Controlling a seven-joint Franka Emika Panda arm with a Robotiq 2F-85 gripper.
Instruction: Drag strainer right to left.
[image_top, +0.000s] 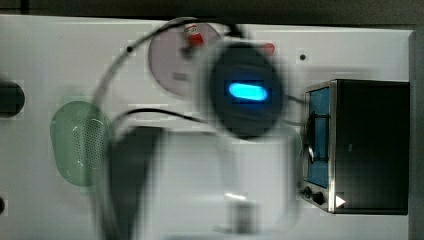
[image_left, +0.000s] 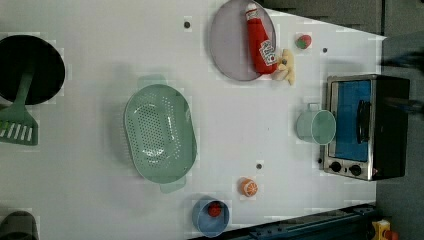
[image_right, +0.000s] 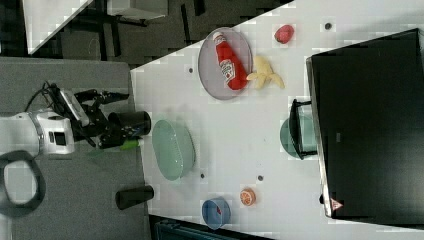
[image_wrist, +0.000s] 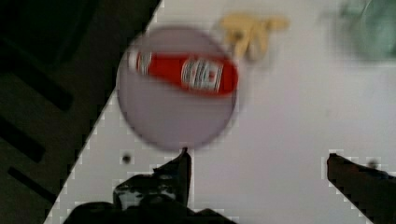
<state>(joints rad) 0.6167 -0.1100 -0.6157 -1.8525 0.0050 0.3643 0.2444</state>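
Observation:
The strainer (image_left: 160, 132) is a pale mint-green oval basket with small holes. It lies on the white table, toward the left view's left, with nothing in it. It also sits at the top view's left (image_top: 80, 142) and near the table edge in the right view (image_right: 172, 149). My gripper (image_wrist: 257, 155) is open wide, its two dark fingers apart with nothing between them. It hangs above the table near the grey plate (image_wrist: 175, 93), away from the strainer. The arm (image_top: 245, 92) is blurred over the table's middle in the top view.
A ketchup bottle (image_left: 261, 40) lies on the grey plate (image_left: 230, 45), with a banana (image_left: 286, 67) and a strawberry (image_left: 303, 41) beside it. A green mug (image_left: 316, 126) stands against the toaster oven (image_left: 365, 125). An orange (image_left: 248, 187), a blue bowl (image_left: 210, 216), a black pan (image_left: 30, 70) and a green spatula (image_left: 19, 125) lie around the table.

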